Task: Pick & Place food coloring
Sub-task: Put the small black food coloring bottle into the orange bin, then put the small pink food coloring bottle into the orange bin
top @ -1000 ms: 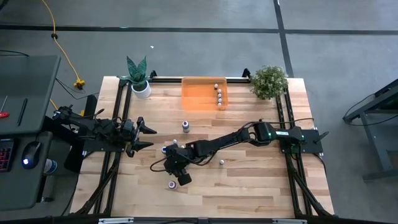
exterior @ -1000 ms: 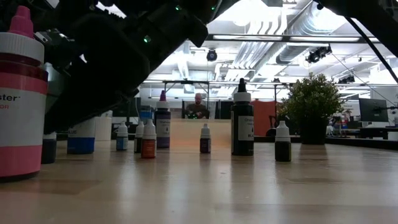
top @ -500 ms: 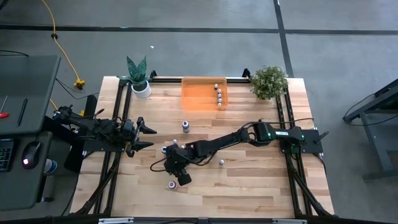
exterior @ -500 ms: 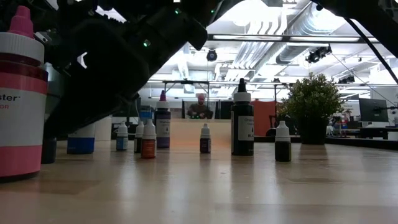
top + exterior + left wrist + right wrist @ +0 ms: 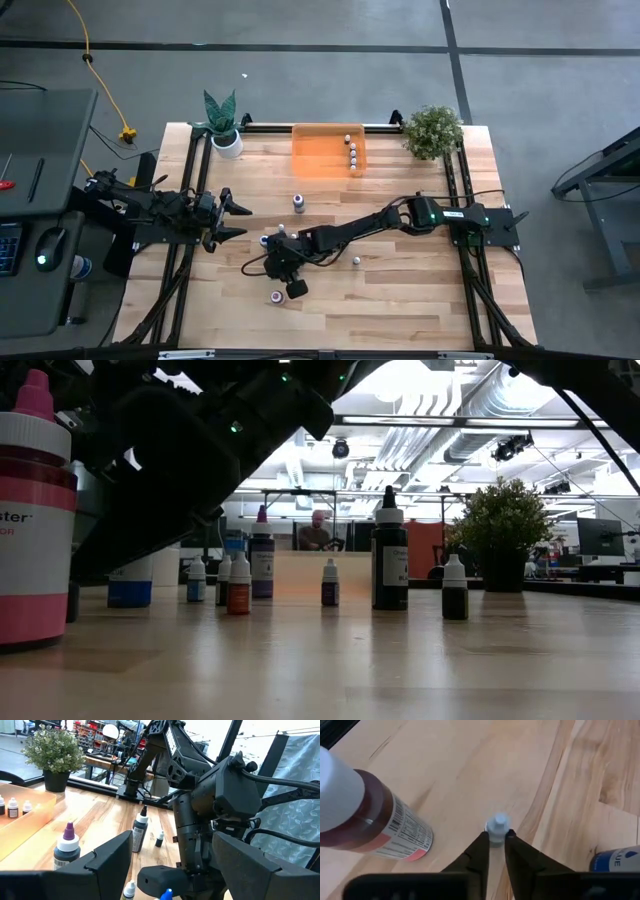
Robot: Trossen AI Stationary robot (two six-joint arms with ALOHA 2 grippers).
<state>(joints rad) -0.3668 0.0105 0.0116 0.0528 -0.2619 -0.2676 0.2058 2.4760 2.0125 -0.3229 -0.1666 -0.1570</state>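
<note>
A tiny food coloring bottle with a whitish cap (image 5: pixel 497 825) stands on the table left of its middle, and my right gripper (image 5: pixel 494 845) (image 5: pixel 268 268) is shut on it. Beside it stand a larger red bottle (image 5: pixel 380 827) (image 5: pixel 275 296) on the near side and a blue-labelled one (image 5: pixel 617 861) on the far side. More small bottles stand in a row in the low view (image 5: pixel 330 582). At the table's left edge my left gripper (image 5: pixel 238 220) waits open, holding nothing. My right gripper pinches the tiny bottle just below its cap top (image 5: pixel 496 836) between its two fingertips (image 5: pixel 481 851). The fingers slant down at it from the table's right side. Only the cap shows; the fingers hide the body and whether it still rests on the wood.
An orange bin (image 5: pixel 312 158) holding several small bottles sits at the far edge, between a potted plant (image 5: pixel 222 125) and a bushy plant (image 5: pixel 433 130). Single bottles stand at mid table (image 5: pixel 298 203) and nearer the left (image 5: pixel 356 261).
In the low view the dark outline of my right gripper has shifted slightly in front of the bottles at the left, while the arm has kept its place. No bottle has moved.
</note>
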